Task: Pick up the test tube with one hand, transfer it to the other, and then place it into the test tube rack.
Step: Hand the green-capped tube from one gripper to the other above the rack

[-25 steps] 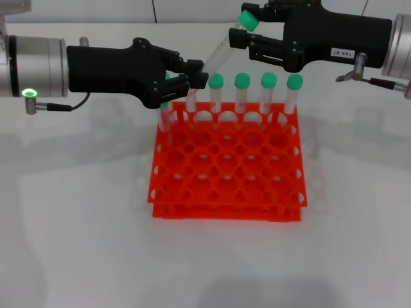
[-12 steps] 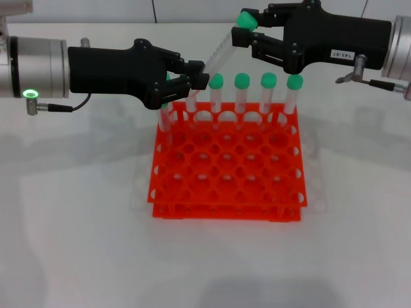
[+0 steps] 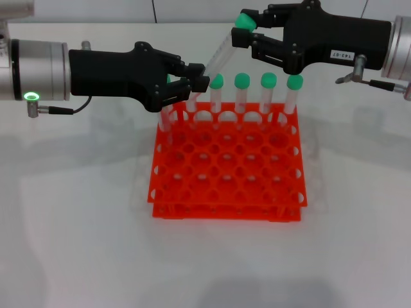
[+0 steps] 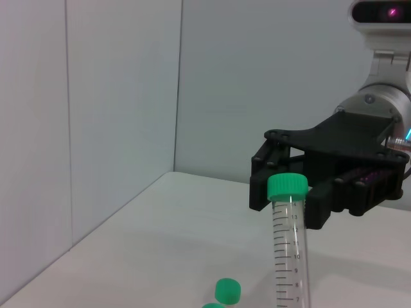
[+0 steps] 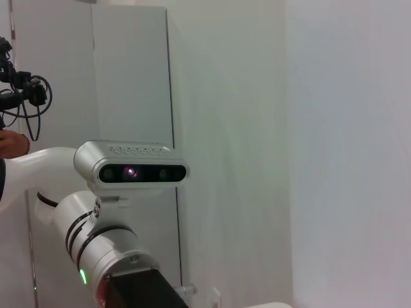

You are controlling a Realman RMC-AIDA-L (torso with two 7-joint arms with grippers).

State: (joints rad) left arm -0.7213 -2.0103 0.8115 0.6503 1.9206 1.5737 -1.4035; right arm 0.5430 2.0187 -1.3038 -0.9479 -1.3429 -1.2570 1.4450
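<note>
White table (image 3: 77, 244), one rack (image 3: 226, 167), two pincers (image 3: 196, 76) (image 3: 247, 29), five visible caps (image 3: 242, 80)

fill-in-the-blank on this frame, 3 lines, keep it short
1. The slanted test tube has a ____ cap.
2. The left hand holds the tube by its ____ end.
3. The right hand sits at the tube's ____ end.
4. The rack is colored ____.

Missing: green; lower; cap; orange-red

Count on the counter (image 3: 77, 244): one orange-red test tube rack (image 3: 226, 163). Green-capped tubes visible: four clearly upright along the rack's 12 o'clock row (image 3: 242, 96), others partly hidden behind the left claw (image 3: 196, 76), count uncertain. One tilted test tube (image 3: 221, 48). Two claws: left, and right claw (image 3: 243, 29).
</note>
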